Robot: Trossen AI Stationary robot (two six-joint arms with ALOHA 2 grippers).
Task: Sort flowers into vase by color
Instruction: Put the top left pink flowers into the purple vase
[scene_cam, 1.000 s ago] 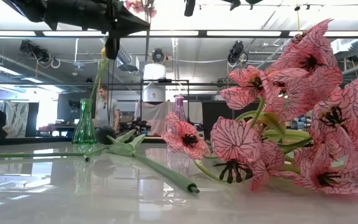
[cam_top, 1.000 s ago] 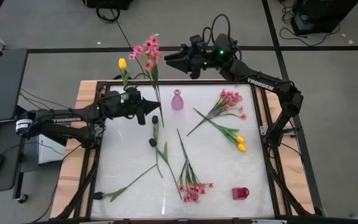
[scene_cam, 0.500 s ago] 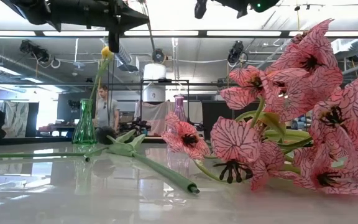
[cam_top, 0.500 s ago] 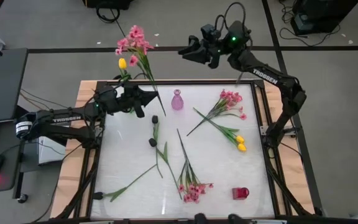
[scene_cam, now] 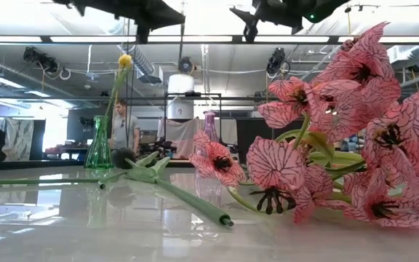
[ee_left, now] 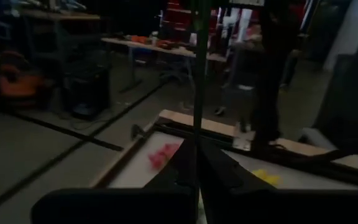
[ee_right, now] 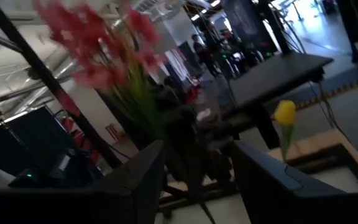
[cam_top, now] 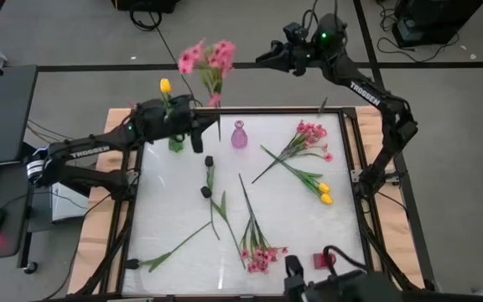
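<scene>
Overhead, left fingers (cam_top: 201, 132) clamping pink spray (cam_top: 208, 59) by far edge, right fingers (cam_top: 267, 60) apart beyond table (cam_top: 174, 210)

Pink blossom spray (ee_right: 98, 46) beyond open tool (ee_right: 194, 171); yellow tulip (ee_right: 284, 114) beside

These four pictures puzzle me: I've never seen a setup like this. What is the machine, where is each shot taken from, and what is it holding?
It is a robot with two dark arms at a white table. One camera looks straight down, one sits at table height, and one rides on each wrist. The left gripper is shut on the stem of a pink flower spray, held upright near the small pink vase. The right gripper waits open, raised past the table's far edge. A green vase already holds a yellow tulip. More pink sprays, yellow tulips and dark tulips lie on the table, plus a red vase.
</scene>
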